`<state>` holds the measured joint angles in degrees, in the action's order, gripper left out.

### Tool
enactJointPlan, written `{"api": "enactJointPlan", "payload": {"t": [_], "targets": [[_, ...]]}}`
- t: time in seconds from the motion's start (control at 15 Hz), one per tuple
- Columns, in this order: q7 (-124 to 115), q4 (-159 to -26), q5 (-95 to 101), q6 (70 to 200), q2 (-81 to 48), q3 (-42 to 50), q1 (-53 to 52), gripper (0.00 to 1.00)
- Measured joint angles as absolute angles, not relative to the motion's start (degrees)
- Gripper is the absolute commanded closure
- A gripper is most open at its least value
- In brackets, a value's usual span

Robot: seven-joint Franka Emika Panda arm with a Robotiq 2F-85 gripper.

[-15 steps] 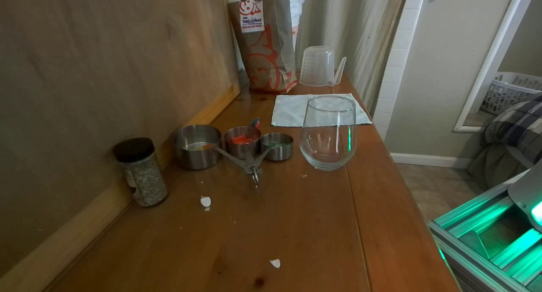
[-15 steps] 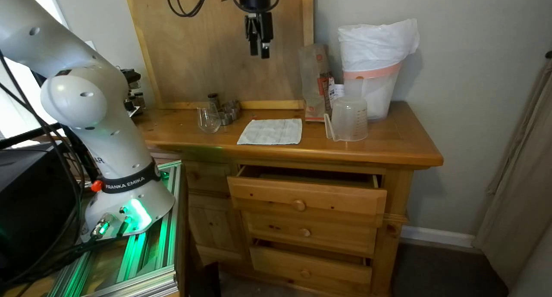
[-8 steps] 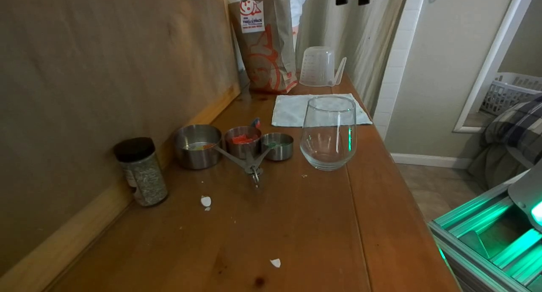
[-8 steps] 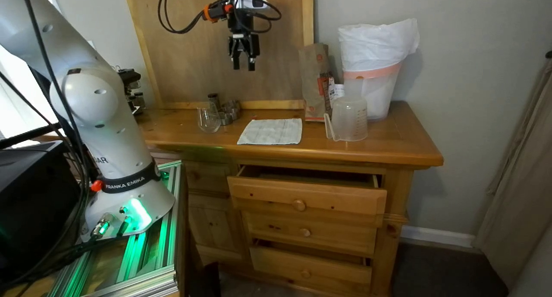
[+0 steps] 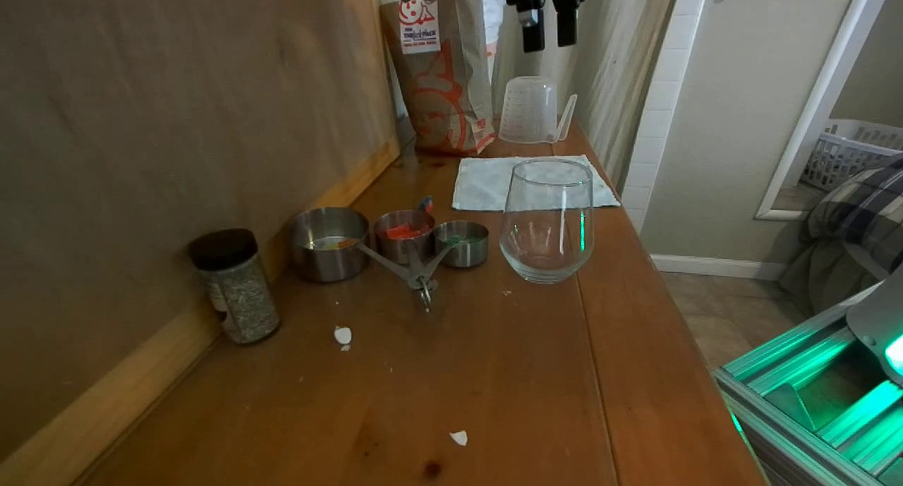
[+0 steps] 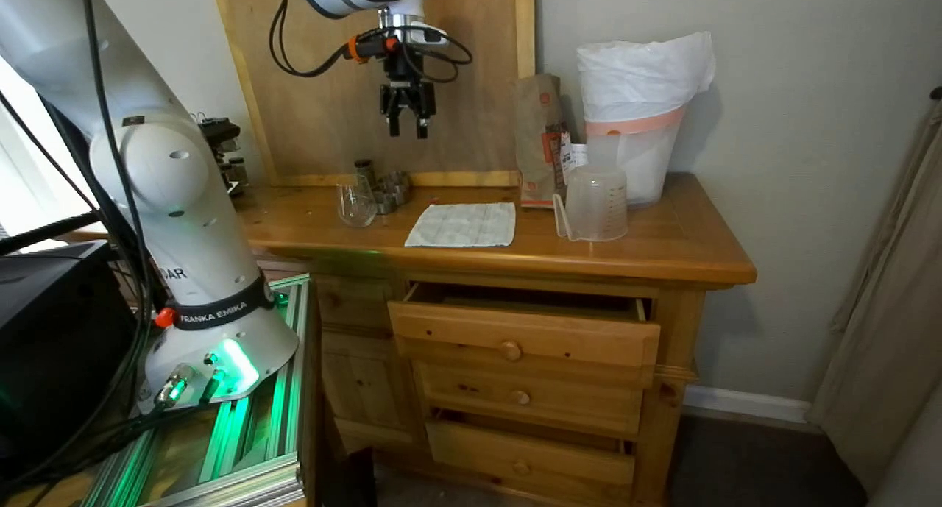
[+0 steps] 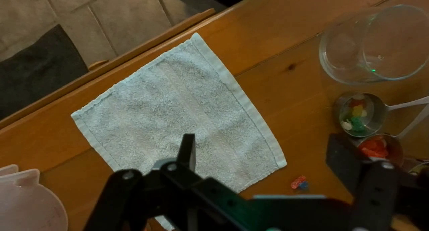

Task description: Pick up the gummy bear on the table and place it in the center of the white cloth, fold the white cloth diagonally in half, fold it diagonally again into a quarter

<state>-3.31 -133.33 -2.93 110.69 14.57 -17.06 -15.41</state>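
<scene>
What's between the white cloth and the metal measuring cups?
A red-and-blue gummy on the table, nearer the white cloth, in the wrist view; the hand hides part of that stretch.

Cloth [image 6: 461,226] on desk [image 6: 684,231], between glass [image 6: 357,204] and measuring jug [image 6: 600,205].
In an exterior view: glass at left end of the row, measuring cups [image 6: 394,190] just behind and to its right, jar [image 6: 365,170] behind, left of the cups. Paper bag [image 6: 536,139] just beside cloth's far right corner; jug right of cloth, bin [image 6: 651,157] behind jug, right of bag. Panel [image 6: 331,132] behind jar and cups; drawers [image 6: 589,338] below desk top. Wrist view: gummy bear [image 7: 298,182] on desk, just beside a cloth corner, between cloth and cups; candies [image 7: 357,118] in the cup nearest the glass.
</scene>
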Motion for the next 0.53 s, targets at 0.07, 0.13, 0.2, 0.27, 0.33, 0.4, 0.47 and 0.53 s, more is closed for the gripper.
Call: {"api": "enactJointPlan", "payload": {"t": [0.07,0.13,0.2,0.27,0.33,0.4,0.47,0.53], "targets": [[-3.3,-133.3,-2.9,110.7,14.7,-17.0,-15.4,0.0],[-3.3,-133.3,-2.9,110.7,14.7,-17.0,-15.4,0.0],[-3.3,-133.3,-2.9,110.7,14.7,-17.0,-15.4,0.0],[-3.3,-133.3,-2.7,110.7,14.7,-17.0,-15.4,0.0],[-3.0,-133.5,-2.8,111.2,14.4,-17.1,-15.5,0.0],[-2.1,-133.7,-3.2,112.9,14.0,-17.2,-15.9,0.0],[-1.1,-134.1,-3.6,115.2,13.4,-17.4,-16.6,0.0],[-0.1,-134.4,-4.3,118.2,12.5,-17.8,-17.4,0.0]]}}
